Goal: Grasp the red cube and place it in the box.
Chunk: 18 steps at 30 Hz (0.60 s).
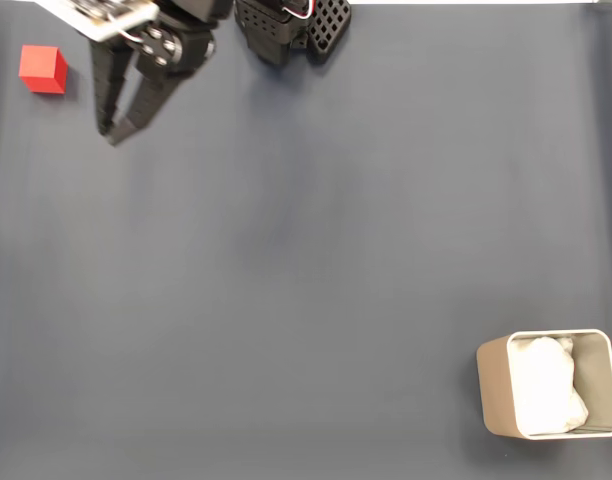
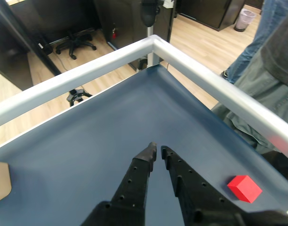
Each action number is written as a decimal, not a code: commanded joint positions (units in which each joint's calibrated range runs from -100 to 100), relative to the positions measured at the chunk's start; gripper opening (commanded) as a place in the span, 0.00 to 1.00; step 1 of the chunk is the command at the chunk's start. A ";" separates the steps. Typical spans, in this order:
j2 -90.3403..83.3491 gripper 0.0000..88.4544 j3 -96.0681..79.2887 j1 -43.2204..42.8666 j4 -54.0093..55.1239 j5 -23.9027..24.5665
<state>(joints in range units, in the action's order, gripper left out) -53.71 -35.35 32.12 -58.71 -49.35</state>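
Right now my gripper (image 1: 110, 132) hangs near the table's top-left corner in the fixed view, its fingers nearly closed with only a thin slit between the tips, and nothing between them. The red cube (image 1: 43, 69) sits closer to that corner, close to the left edge, a little apart from the fingertips. In the wrist view the red cube (image 2: 244, 188) lies off to the right of the gripper (image 2: 157, 151), close under the raised metal rail (image 2: 214, 84) that borders the table. The box (image 1: 549, 384), padded with white crumpled paper, stands far off at the bottom-right corner.

My worry is the approach. With the jaws this narrow, driving toward the cube would likely shove it against the rail or off line, so I judge they must open first. The rail leaves little room for the outer finger; I can't tell the exact gap from here, and a clipped edge could tip or pin the cube.
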 commanded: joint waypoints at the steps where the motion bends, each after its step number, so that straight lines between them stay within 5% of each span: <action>1: -0.10 0.00 2.78 4.38 -0.63 0.00; 18: -0.10 0.00 0.41 20.72 -4.49 0.29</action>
<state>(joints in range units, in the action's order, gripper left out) -53.71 -35.35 50.52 -63.01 -49.50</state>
